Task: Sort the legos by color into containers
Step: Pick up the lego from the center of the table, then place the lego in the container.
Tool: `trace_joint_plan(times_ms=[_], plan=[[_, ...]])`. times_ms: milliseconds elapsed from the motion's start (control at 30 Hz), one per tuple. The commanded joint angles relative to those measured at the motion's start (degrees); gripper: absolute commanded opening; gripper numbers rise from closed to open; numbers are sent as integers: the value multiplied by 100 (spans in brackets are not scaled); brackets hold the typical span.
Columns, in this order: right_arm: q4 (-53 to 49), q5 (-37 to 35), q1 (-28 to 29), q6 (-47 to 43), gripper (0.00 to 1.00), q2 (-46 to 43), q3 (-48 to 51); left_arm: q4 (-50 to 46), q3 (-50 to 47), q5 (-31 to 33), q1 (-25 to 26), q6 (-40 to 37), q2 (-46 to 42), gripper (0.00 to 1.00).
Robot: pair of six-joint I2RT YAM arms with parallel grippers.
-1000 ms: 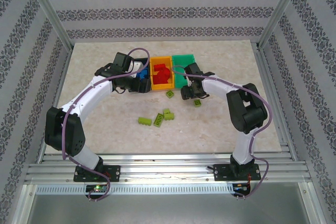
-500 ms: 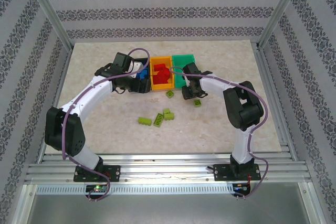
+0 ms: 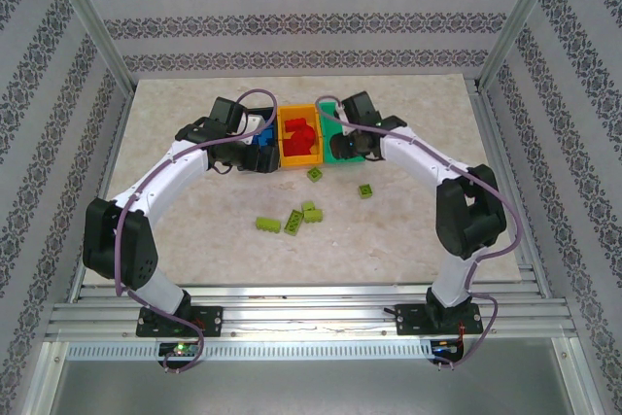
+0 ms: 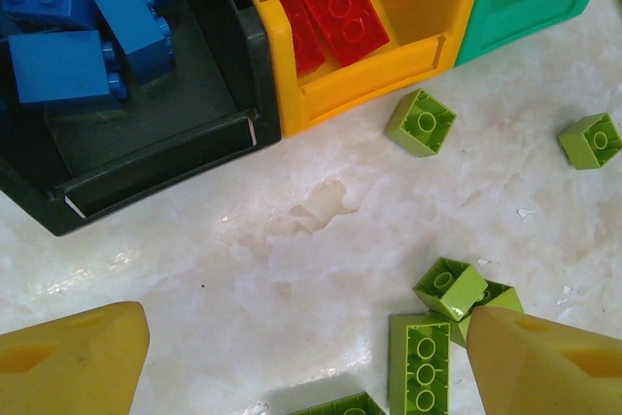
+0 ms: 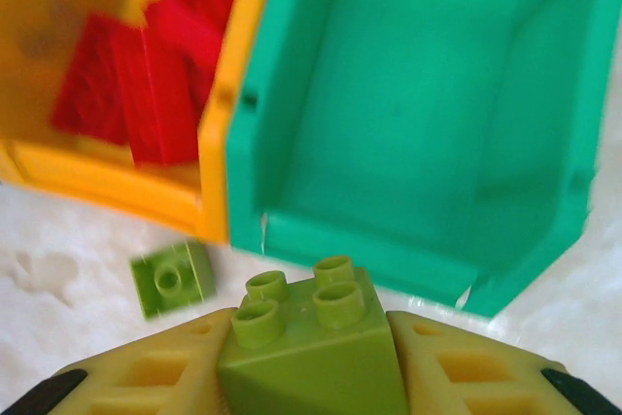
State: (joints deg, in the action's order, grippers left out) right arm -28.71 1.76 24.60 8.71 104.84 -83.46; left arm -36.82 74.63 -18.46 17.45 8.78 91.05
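Observation:
My right gripper point(image 5: 316, 357) is shut on a lime green lego point(image 5: 313, 335), studs up, just before the front wall of the green container point(image 5: 418, 114), whose visible inside is bare. From above, the right gripper point(image 3: 346, 147) hangs over that green container point(image 3: 336, 112). The orange-yellow container point(image 3: 288, 155) holds red legos point(image 3: 299, 135); the black container point(image 4: 146, 157) holds blue legos point(image 4: 68, 55). My left gripper point(image 4: 306, 366) is open above the table in front of the black container, its yellow fingers point(image 4: 73, 362) wide apart. Loose lime legos point(image 3: 292, 220) lie on the table.
Single lime bricks lie in front of the containers point(image 3: 316, 174) and further right point(image 3: 365, 190). A cluster of them point(image 4: 452, 287) lies on the table, well below my left gripper. Aluminium frame posts point(image 3: 92, 21) and patterned walls enclose the marble tabletop point(image 3: 408, 230).
The right gripper shut on a lime brick at the table, lifted it and moved back toward the green container. The left arm stayed still.

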Motion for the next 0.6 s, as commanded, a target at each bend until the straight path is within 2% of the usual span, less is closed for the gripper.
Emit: trace_joint_plan(times_ms=[0, 133, 267, 567], plan=[[-106, 220, -167, 86, 40, 405, -578, -159, 160, -44, -84, -104, 11, 85], [-219, 596, -447, 190, 45, 1079, -1375, -124, 165, -82, -86, -86, 25, 85], [-310, 519, -505, 223, 57, 1327, -1714, -141, 153, -112, -78, -69, 33, 85], [397, 334, -175, 324, 59, 236, 38, -102, 183, -359, -82, 1, 27, 85]])
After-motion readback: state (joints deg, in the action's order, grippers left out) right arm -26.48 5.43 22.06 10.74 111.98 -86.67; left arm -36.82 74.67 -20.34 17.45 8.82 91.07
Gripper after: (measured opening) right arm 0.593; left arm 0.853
